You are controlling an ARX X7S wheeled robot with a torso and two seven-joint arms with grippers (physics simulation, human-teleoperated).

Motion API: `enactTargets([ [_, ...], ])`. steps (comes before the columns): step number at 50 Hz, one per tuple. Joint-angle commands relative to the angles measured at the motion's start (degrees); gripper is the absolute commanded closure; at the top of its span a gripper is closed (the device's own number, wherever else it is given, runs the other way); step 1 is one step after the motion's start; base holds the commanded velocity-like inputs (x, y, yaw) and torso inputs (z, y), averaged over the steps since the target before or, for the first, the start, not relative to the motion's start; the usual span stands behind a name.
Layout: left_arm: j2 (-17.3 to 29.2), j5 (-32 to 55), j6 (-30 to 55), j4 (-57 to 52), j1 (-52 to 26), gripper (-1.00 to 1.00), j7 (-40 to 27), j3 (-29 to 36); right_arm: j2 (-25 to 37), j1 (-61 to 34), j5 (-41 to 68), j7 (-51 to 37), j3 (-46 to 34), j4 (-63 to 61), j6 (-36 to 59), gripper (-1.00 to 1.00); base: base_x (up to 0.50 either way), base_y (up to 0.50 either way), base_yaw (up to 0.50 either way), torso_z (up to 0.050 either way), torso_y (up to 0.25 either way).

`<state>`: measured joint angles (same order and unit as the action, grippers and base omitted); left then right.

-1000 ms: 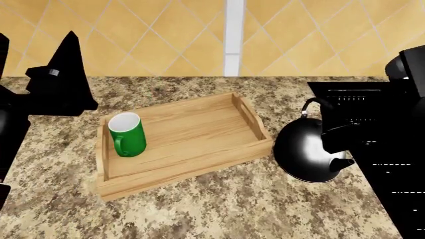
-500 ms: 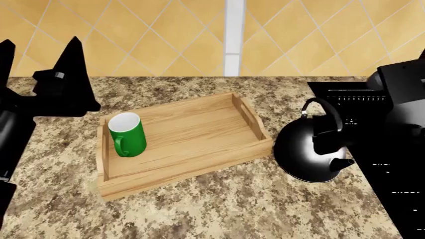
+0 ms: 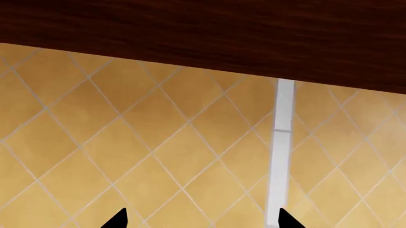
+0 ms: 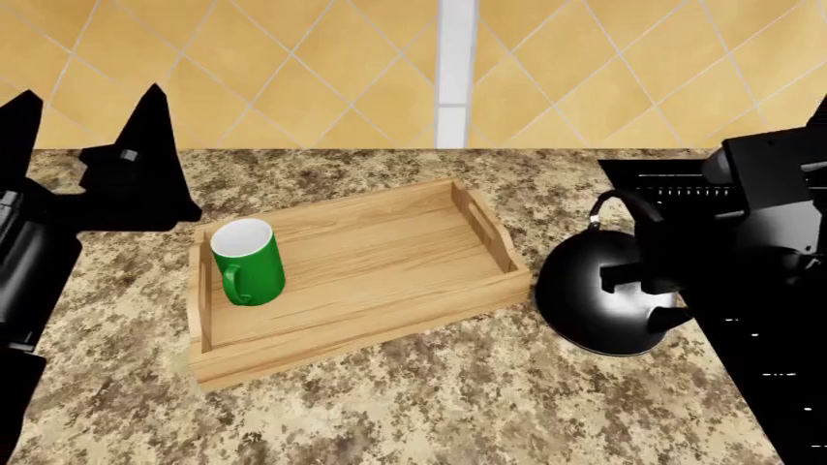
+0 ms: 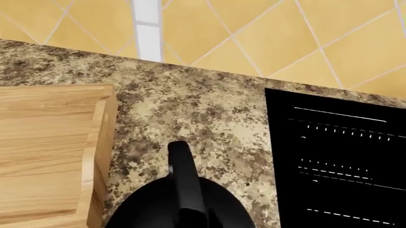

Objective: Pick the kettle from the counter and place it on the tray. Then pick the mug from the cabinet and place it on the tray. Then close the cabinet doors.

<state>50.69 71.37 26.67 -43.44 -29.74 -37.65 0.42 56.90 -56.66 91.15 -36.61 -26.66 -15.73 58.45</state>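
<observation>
The speckled worktop (image 4: 427, 407) fills the lower frame of my head view. The wooden tray (image 4: 375, 281) lies at centre, the green mug (image 4: 247, 262) upright in its left end. The dark kettle (image 4: 607, 300) sits on the worktop just right of the tray. My left gripper (image 4: 91, 136) is spread wide, empty, at upper left. My right gripper is hidden; I cannot tell its state.

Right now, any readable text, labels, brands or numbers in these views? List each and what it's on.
None readable.
The black panel beside the kettle carries thin white dashes and lines, too small to read as characters.
The mug, the tray, the counter and the tiled wall show no lettering.
</observation>
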Motion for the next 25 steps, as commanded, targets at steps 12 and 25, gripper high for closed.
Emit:
enactTargets([
  [12,0.3,-0.1,-0.7,0.3,1.3,-1.0,0.4,-0.9,0.8,-11.6,8.4,-8.6,1.9,-2.3,4.4,1.0,0.0,0.0,0.0,0.0,0.0],
  [25,0.7,0.6,-1.0,0.0,1.3,-1.0,-0.1,-1.6,-4.3,-27.0,13.6,-14.7,-1.4,0.6,10.9,1.0,0.0,0.0,0.0,0.0,0.001],
])
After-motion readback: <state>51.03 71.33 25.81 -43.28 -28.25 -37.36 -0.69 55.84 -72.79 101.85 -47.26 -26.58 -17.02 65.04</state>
